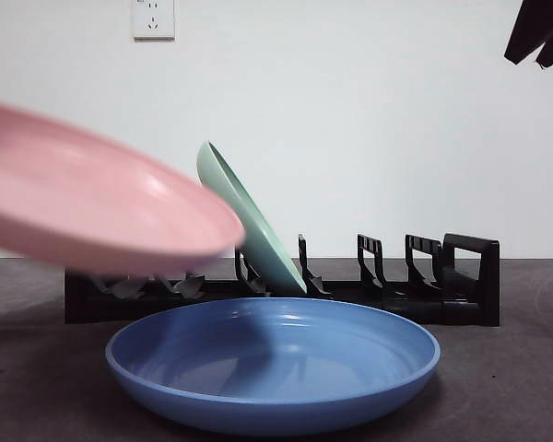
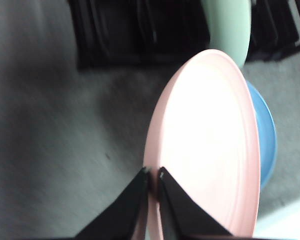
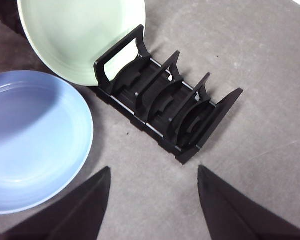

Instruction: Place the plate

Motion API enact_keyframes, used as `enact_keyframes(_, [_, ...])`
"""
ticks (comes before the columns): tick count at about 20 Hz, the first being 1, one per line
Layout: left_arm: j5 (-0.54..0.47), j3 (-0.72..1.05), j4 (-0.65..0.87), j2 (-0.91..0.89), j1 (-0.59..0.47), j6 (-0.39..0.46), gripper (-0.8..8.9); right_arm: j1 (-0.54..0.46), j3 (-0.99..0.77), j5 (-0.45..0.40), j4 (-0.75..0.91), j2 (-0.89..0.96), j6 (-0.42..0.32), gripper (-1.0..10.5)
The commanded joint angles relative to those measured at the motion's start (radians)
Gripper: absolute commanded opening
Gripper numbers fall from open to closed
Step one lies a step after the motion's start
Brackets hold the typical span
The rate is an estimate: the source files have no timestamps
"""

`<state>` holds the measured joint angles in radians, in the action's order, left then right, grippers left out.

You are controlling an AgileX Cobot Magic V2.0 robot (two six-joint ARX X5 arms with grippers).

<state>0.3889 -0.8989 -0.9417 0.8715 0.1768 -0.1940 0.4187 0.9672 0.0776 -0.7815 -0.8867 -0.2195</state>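
The left hand (image 2: 153,176) is pinched tight on the rim of the pink plate (image 1: 92,198) and holds it up in the air, tipped a little. In the front view the pink plate hangs above the tabletop (image 1: 498,387), over one side of the blue plate (image 1: 273,364) and in front of the black rack (image 1: 424,276). The blue plate lies flat on the tabletop, just in front of the rack. A green plate (image 1: 244,221) stands leaning in a slot of the rack. The other slots beside it hold nothing. The right hand (image 3: 154,172) waits up high with its jaws about half open, looking down on the rack and the blue plate.
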Motion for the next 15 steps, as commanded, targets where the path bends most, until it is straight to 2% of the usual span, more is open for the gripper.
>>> enact_keyframes(1, [0.047,0.089,0.079,-0.052,0.022,-0.16,0.15,0.004,0.014,-0.001,-0.004,-0.005,0.01,2.8])
enact_keyframes(5, [0.053,0.208,0.227,-0.08,0.112,-0.336,0.15,0.004,0.014,-0.002,-0.006,-0.005,0.01,2.8])
enact_keyframes(9, [0.024,0.293,0.453,-0.043,0.241,-0.525,0.15,0.004,0.014,-0.003,-0.005,-0.005,0.01,2.8])
enact_keyframes(11, [-0.04,0.298,0.506,0.01,0.311,-0.552,0.15,0.004,0.014,-0.003,-0.005,-0.005,0.01,2.8])
enact_keyframes(15, [-0.058,0.298,0.634,0.152,0.396,-0.594,0.15,0.004,0.014,-0.003,-0.004,-0.005,0.011,2.8])
